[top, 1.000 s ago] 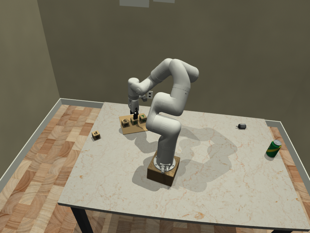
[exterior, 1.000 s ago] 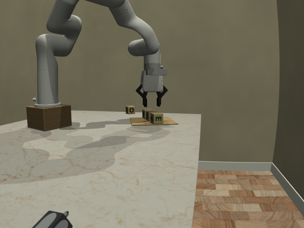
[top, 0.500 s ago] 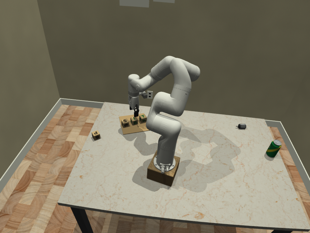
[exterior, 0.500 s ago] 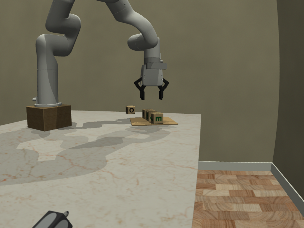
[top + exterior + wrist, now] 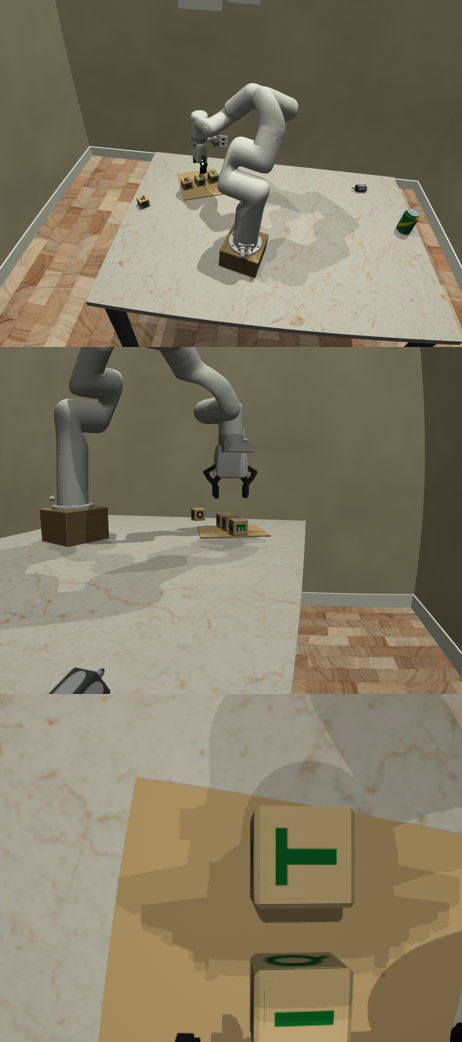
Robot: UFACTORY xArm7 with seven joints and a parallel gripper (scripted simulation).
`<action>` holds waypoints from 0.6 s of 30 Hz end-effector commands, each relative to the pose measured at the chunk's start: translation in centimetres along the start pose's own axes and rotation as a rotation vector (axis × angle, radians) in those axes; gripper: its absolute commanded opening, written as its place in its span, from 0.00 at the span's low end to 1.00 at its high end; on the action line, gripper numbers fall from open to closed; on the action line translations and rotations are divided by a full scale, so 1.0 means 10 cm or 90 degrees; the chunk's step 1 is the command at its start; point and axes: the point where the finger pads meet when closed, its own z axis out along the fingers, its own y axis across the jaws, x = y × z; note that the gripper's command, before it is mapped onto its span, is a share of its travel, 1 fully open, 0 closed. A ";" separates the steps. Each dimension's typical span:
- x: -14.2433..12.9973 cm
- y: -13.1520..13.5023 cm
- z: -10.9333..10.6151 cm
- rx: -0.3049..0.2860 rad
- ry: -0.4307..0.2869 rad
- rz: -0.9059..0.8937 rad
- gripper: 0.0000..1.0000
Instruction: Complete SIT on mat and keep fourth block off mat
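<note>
A tan mat (image 5: pixel 193 194) (image 5: pixel 258 531) (image 5: pixel 160 904) lies on the marble table. Three wooden blocks stand on it in a close row: the S block (image 5: pixel 186 182) (image 5: pixel 220 518), the I block (image 5: pixel 200 179) (image 5: pixel 227 521) (image 5: pixel 301 1004) and the T block (image 5: pixel 212 174) (image 5: pixel 238 526) (image 5: pixel 303 855), each letter on top. The fourth block (image 5: pixel 143 201) (image 5: pixel 197 513) sits off the mat on the table, left of it as seen from the base. My gripper (image 5: pixel 202 164) (image 5: pixel 230 494) is open and empty. It hangs above the I block, clear of it.
A green can (image 5: pixel 408 220) stands near the table's right edge. A small black object (image 5: pixel 360 188) (image 5: pixel 80 681) lies at the far right. The arm's wooden base (image 5: pixel 243 253) (image 5: pixel 73 525) is at the table's middle. The mat lies close to the far table edge.
</note>
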 end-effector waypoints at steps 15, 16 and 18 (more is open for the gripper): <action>0.00 -0.01 -0.29 0.003 0.000 0.000 1.00; 0.00 -0.01 -0.34 0.003 0.000 0.000 1.00; 0.00 -0.01 -0.44 0.003 0.000 0.000 1.00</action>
